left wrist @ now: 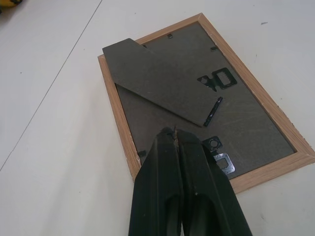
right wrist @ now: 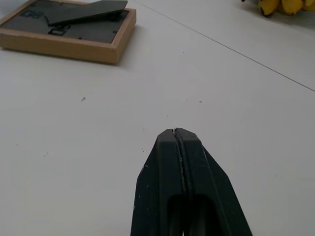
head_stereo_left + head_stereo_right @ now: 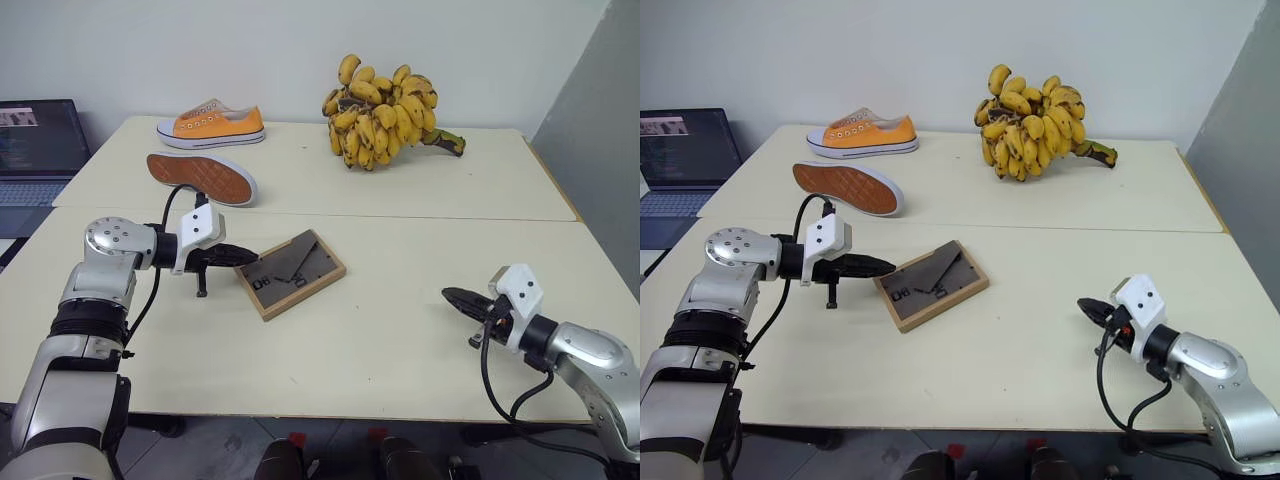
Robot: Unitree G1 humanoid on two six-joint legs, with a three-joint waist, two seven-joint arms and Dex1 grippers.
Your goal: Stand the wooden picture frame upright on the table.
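Left gripper (image 3: 250,257), fingers pressed together and holding nothing, hovers at the left edge of the wooden picture frame (image 3: 291,273), lying back-up mid-table (image 3: 400,330). Over right, right gripper (image 3: 452,296) clamped together too, empty.

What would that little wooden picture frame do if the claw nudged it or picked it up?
The wooden picture frame lies flat, back up, on the smooth table, so a nudge would probably slide it, not tip it. It looks rigid and thin, likely light. Its stand flap is lifted, so it might swing when raised.
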